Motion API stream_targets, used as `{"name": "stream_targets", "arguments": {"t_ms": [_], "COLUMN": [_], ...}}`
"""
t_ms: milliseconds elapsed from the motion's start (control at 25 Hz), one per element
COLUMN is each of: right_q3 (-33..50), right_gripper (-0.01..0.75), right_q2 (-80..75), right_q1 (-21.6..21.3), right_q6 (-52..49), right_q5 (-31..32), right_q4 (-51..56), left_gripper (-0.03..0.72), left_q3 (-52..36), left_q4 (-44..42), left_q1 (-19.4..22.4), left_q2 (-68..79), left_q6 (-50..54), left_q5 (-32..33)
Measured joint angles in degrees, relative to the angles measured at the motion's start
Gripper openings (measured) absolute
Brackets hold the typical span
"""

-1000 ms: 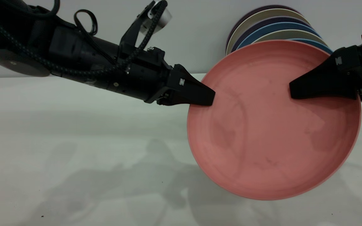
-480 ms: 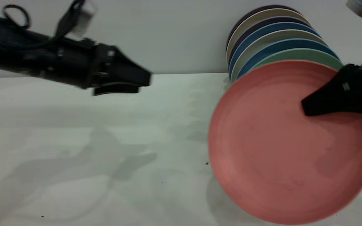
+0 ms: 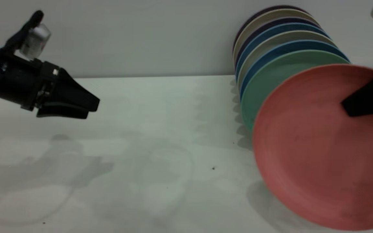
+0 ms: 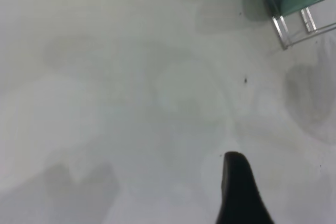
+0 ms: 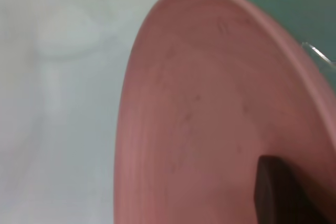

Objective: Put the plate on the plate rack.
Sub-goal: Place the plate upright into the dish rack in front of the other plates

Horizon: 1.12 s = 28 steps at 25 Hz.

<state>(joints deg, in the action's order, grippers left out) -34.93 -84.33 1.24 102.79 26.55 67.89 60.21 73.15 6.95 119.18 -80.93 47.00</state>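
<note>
1. While the left claw (image 3: 87, 108) hangs at the far left above the pale grey table (image 3: 147, 136), its black fingers are spread well apart and hold nothing.
2. Bare tabletop lies below it, well apart from the dishes.
3. Further right, a row of upright round plates, purple, cream and blue, ends in a teal-green plate (image 3: 270, 84); they stand on the thin silver wire plate rack (image 4: 294, 24), whose squared loops show only in the left wrist view.
4. At the right edge the round salmon-pink matte plate (image 3: 316, 155) is held tilted, nearly upright, in front of the teal-green one and partly overlapping it; whether it touches the rack or table cannot be told.
5. The right claw (image 3: 355, 105) is clamped on the plate's upper rim, one black finger lying across the inner face.
6. Judging by its look, the plate is stiff, light and smooth, so it could pivot in a one-point hold; the raised rim is the sensible place to grip.
7. No readable writing or labels show.
</note>
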Motion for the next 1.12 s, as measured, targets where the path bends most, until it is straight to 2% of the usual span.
{"name": "stream_targets", "arguments": {"t_ms": [160,320,1120], "right_q3": [0.0,-1.3,-20.5], "right_gripper": [0.108,0.108,0.108], "right_q2": [1.6,1.6,-2.8], "right_q1": [0.0,0.0,0.0], "right_q6": [8.0,18.6,18.8], "right_q5": [-2.0,-2.3,4.3], "right_q4": [-7.7,-9.1,-20.1], "left_gripper": [0.468,0.468,0.468], "left_q3": [0.0,0.0,0.1], "left_q4": [-0.3,-0.4,-0.6], "left_q1": [0.2,0.3,0.3], "left_q2": [0.0,0.0,0.0], "left_q6": [0.0,0.0,-0.1], "left_q5": [0.0,0.0,0.0]}}
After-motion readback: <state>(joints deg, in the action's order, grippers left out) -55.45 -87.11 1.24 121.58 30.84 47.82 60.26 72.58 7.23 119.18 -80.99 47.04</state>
